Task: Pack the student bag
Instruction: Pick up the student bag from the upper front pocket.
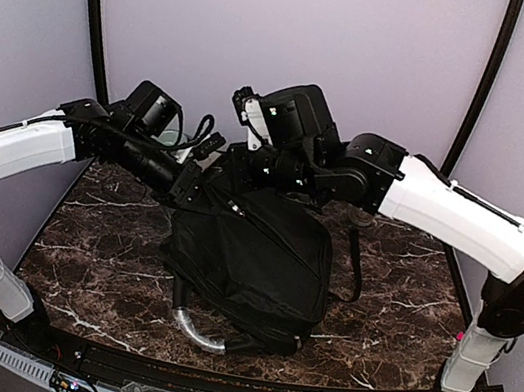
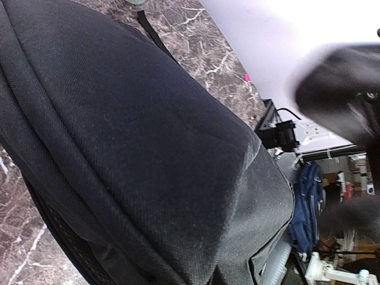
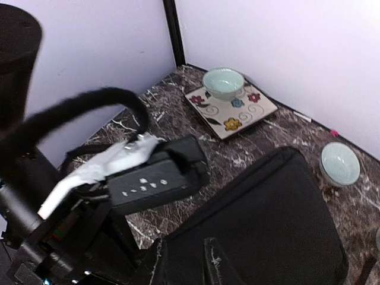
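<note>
Now the bag [image 1: 251,255] is lying mid-tabletop [image 1: 99,259], its long axis running from far edge to near edge. Both arms are reaching over its far end: the left end effector [image 1: 193,184] is sitting closed at the far-left corner, and the right end effector [image 3: 185,264] is hovering just above, fingers apart.

The dark marble table [image 1: 99,259] bears the student bag [image 1: 261,257], a flowered plate [image 3: 237,116] and a pale bowl [image 3: 339,163].

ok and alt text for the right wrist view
A black backpack fills the lower right of a dark marble table, with the left arm's black wrist at lower left. Behind, a pale green bowl sits on a square floral plate; a second bowl stands apart at right.
</note>
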`<control>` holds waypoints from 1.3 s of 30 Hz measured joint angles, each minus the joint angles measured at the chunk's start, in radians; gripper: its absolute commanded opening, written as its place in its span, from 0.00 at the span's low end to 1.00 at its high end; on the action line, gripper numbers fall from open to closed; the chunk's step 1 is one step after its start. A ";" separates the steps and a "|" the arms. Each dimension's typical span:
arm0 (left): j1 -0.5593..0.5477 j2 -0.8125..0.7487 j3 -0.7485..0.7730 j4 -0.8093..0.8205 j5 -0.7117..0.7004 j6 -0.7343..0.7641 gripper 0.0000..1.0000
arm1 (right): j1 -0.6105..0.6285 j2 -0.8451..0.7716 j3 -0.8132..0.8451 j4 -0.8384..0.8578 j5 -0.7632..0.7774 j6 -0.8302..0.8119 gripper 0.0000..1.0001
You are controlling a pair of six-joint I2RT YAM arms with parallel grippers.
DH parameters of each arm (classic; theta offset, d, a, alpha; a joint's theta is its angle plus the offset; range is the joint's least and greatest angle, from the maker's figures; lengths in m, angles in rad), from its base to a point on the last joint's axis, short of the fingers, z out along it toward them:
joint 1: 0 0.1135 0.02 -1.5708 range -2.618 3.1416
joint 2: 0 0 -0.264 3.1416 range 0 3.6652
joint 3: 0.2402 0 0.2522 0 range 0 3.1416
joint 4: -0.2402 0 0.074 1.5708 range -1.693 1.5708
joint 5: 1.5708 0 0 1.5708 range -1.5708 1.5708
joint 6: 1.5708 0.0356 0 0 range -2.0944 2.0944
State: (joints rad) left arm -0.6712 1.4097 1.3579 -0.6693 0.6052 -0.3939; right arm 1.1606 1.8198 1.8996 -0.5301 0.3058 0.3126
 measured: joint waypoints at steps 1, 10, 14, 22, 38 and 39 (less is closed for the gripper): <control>-0.013 0.000 0.003 0.003 -0.026 -0.004 0.00 | 0.000 -0.006 0.000 -0.029 0.017 0.035 0.29; -0.037 0.006 0.034 0.050 -0.183 -0.075 0.00 | -0.030 -0.065 0.023 -0.291 -0.038 0.304 0.28; -0.039 0.041 0.035 0.107 -0.203 -0.101 0.00 | -0.043 -0.102 0.023 -0.378 -0.101 0.407 0.34; -0.079 0.123 0.065 0.192 -0.223 -0.116 0.00 | -0.062 -0.071 0.072 -0.488 -0.196 0.532 0.49; -0.113 0.135 0.067 0.234 -0.232 -0.123 0.00 | -0.161 -0.064 -0.066 -0.430 -0.263 0.670 0.52; -0.113 0.135 0.067 0.234 -0.232 -0.123 0.00 | -0.162 -0.064 -0.065 -0.425 -0.264 0.671 0.52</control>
State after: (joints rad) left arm -0.7845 1.5448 1.4246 -0.4351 0.3729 -0.5171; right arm 0.9985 1.7557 1.8347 -0.9550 0.0418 0.9836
